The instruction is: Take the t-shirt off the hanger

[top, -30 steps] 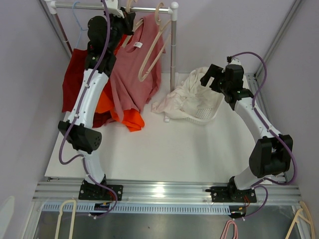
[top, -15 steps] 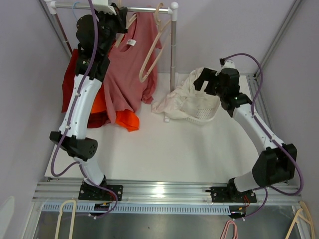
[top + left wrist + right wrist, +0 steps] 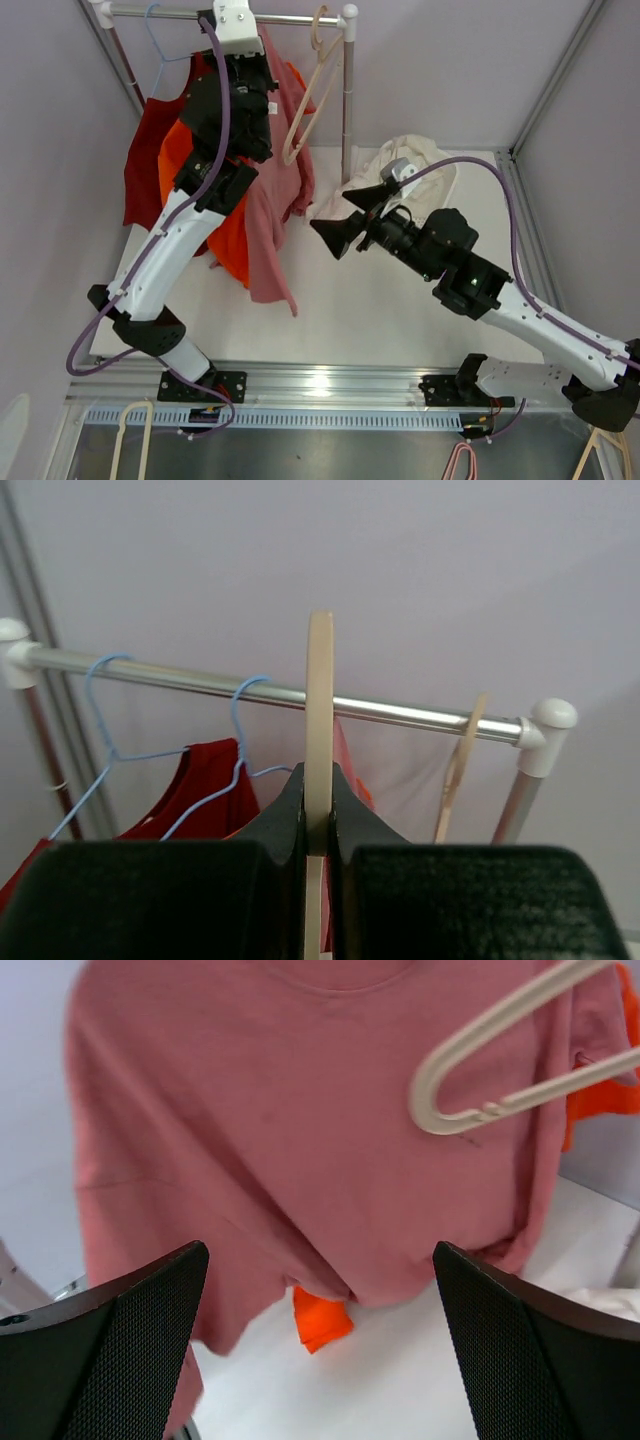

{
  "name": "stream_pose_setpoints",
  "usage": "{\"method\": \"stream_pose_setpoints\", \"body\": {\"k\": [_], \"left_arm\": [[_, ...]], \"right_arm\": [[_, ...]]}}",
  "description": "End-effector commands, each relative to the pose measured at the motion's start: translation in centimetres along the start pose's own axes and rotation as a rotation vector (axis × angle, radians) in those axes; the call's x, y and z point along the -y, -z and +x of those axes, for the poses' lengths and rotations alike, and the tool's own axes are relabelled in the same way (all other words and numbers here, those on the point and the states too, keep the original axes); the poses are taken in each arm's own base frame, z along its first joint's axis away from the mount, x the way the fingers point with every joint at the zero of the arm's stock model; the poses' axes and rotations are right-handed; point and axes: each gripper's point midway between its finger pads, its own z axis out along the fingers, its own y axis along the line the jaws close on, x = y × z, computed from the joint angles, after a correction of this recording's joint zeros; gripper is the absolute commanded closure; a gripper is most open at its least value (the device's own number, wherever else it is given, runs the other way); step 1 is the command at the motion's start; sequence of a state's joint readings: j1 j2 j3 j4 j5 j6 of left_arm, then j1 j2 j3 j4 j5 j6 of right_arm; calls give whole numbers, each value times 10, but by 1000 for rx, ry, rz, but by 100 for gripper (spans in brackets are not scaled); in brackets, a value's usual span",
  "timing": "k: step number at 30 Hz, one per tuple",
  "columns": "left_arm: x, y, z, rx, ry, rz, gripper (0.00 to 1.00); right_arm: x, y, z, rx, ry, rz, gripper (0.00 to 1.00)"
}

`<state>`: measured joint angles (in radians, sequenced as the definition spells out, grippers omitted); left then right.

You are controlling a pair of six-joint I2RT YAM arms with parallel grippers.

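Note:
The pink t-shirt hangs from a cream hanger whose hook is clamped upright in my left gripper. The gripper is shut on it and holds it off the metal rail, on the near side. In the top view my left arm hides the hanger; my left gripper is high near the rail. My right gripper is open just right of the shirt, pointing at it. In the right wrist view the t-shirt fills the frame, its hem level with the open right gripper, which holds nothing.
An empty cream hanger hangs on the rail beside the post. An orange garment and a red one on a blue hanger hang behind the pink shirt. A white basket of pale clothes sits at the back right.
My left arm has drawn the hanger and pink shirt off the rail toward the near side. My right arm swung left from the basket to face the shirt, staying open.

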<state>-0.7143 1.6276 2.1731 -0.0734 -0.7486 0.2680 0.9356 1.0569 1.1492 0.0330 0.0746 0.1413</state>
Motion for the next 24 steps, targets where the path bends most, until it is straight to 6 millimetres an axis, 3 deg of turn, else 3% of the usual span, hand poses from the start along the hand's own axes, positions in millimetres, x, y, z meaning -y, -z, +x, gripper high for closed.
{"method": "stream_pose_setpoints", "body": {"k": [1,2,3,10,16,22,23,24], "left_arm": [[-53,21,-31,49,45,-245,99],[-59,25,-32,49,55,-270,99],[-57,26,-21,32,35,-275,99],[-59,30,-24,62,-1,-320,99],[-52,31,-31,83,-2,-321,99],[-42,32,-33,93,3,-295,99],[-40,32,-33,93,0,-289,99],[-41,31,-35,98,4,-288,99]], "right_arm": [[-22,-5,-9,59,45,-45,1],[-29,-6,-10,60,37,-61,0],[-42,-6,-13,65,31,-92,1],[-85,-4,-7,55,13,-179,0],[-97,-22,8,27,5,-205,0],[-89,-50,8,42,53,-117,1],[-89,-53,6,46,55,-111,5],[-90,-55,-5,64,52,-110,38]]}}
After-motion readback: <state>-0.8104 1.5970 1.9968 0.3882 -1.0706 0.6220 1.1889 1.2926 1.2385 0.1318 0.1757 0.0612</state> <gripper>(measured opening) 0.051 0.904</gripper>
